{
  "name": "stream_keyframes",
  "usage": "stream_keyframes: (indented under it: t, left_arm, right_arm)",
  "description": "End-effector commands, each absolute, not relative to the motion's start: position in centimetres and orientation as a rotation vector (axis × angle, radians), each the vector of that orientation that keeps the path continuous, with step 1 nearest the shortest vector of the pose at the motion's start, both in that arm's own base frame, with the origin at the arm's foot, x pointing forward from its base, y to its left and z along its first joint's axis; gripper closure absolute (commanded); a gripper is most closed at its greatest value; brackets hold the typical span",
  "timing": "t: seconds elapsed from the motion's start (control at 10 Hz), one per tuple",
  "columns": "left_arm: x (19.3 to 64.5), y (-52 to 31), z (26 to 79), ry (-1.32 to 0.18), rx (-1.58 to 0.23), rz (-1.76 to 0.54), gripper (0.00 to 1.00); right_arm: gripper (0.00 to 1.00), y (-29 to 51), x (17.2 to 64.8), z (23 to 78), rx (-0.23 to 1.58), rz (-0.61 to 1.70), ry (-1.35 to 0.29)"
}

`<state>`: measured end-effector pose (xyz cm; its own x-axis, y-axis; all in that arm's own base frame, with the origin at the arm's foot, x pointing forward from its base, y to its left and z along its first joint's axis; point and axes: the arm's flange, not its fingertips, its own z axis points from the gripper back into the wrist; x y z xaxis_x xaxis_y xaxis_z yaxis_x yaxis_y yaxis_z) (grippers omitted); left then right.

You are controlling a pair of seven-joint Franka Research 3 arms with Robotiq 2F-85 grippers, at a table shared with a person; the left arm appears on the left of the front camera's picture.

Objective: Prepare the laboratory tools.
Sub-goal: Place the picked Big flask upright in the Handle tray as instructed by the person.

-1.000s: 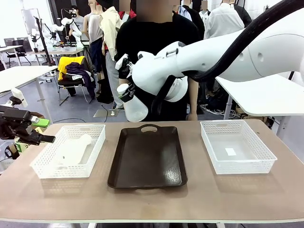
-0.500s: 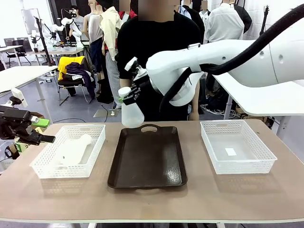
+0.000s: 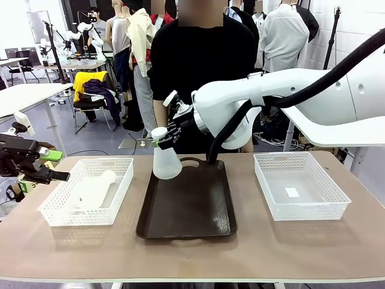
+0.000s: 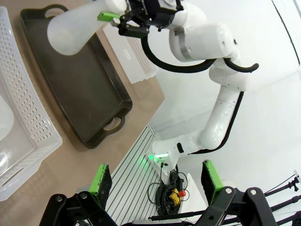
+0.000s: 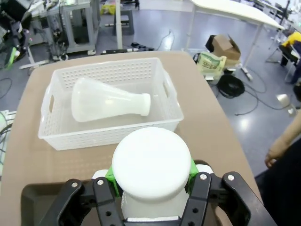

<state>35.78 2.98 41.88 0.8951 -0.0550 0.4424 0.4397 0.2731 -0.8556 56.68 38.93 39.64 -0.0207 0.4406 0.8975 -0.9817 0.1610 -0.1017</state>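
The first flask (image 3: 165, 161) stands upright over the far end of the dark tray (image 3: 186, 211), its neck pinched by the right gripper (image 3: 160, 141); whether it touches the tray cannot be told. The right wrist view shows the second flask (image 5: 108, 106) on its side in the left basket (image 5: 47, 134). The left wrist view shows the left gripper (image 4: 156, 179) with jaws spread, off the table edge. One second earlier the held flask was higher and tilted.
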Motion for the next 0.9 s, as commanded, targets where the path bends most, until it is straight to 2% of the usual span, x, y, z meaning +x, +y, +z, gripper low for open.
stream_keyframes:
  t: [0.0, 0.7, 0.8]
  left_arm:
    - [35.8, 3.1, 42.0, -0.370, -1.267, -0.346, 0.00]
    - [35.8, 3.1, 42.0, -0.370, -1.267, -0.346, 0.00]
    - [35.8, 3.1, 42.0, -0.370, -1.267, -0.346, 0.00]
  right_arm:
    - [1.00, 37.7, 56.3, 38.6, 0.759, 1.305, -0.997]
    - [1.00, 35.3, 56.6, 36.5, 0.678, 1.220, -0.866]
    - [0.97, 35.3, 56.6, 36.1, 0.647, 1.213, -0.815]
